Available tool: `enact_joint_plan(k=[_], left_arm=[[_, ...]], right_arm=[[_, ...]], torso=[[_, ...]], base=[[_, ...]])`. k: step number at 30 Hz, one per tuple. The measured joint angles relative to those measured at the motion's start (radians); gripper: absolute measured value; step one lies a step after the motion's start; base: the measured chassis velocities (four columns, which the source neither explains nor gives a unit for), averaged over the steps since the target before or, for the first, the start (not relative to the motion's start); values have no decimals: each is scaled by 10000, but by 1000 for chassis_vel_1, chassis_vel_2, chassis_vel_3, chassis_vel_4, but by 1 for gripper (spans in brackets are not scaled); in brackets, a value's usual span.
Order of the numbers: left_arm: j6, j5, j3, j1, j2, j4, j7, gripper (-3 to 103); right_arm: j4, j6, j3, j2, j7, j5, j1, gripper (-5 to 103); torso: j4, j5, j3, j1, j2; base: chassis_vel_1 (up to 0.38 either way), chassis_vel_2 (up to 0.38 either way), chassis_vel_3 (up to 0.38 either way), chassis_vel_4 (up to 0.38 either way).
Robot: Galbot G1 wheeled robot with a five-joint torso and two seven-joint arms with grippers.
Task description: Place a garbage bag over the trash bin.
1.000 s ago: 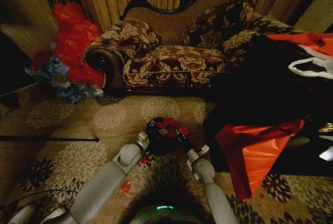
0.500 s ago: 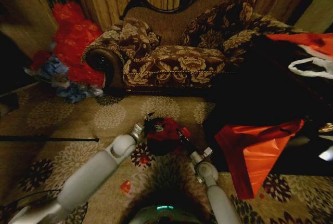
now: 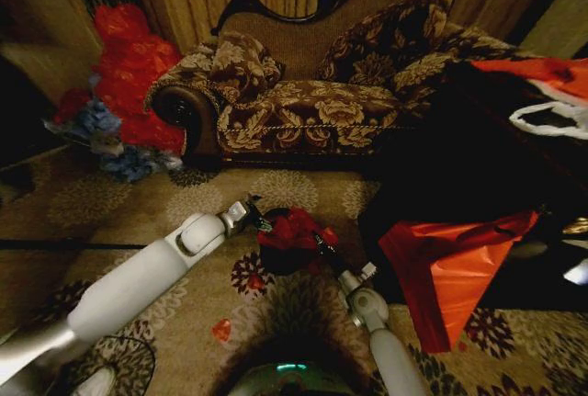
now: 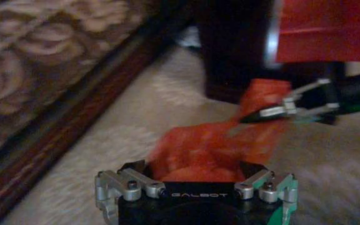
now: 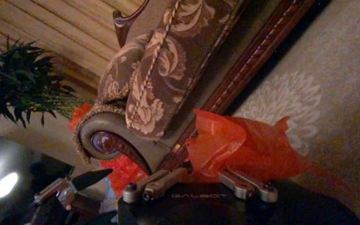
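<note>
The garbage bag (image 3: 292, 229), a crumpled film of shiny red plastic, sits bunched on top of the trash bin (image 3: 285, 258), a small round black bin standing on the floral carpet (image 3: 175, 203) in front of the sofa (image 3: 312, 93). In the head view the left tool (image 3: 257, 221) reaches in from the left and meets the bag's edge at the bin's rim; in the left wrist view (image 4: 196, 173) red film fills the gap between its fingers, but they are wide open, not clenched on the bag. The white word "GALBOT" reads on the black body of this tool, and the same word shows faintly on the right tool's body in the right wrist view. The right tool (image 3: 322, 244) comes up from below on the bin's right side; in the left wrist view (image 4: 261, 115) its thin fingers are closed on a raised fold of the bag. A large flat orange-red plastic sheet (image 3: 450, 267) hangs from dark furniture at right, well apart from the bin. A heap of red and blue bags (image 3: 124, 93) lies beside the sofa's left arm. A leafy potted plant (image 5: 24, 84) stands behind the sofa.
</note>
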Motion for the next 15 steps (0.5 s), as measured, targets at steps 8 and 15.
enact_joint_plan(k=[8,15], left_arm=[[654,475,830,-753,-394,296,65,100],[771,384,808,-806,-593,380,-984,100]], right_arm=[[115,31,146,-122,-93,121,-316,0],[160,31,167,-198,-114,139,-401,0]], torso=[[2,-1,1,0,0],[3,-1,0,-1,0]], base=[[0,0,0,0],[0,0,0,0]])
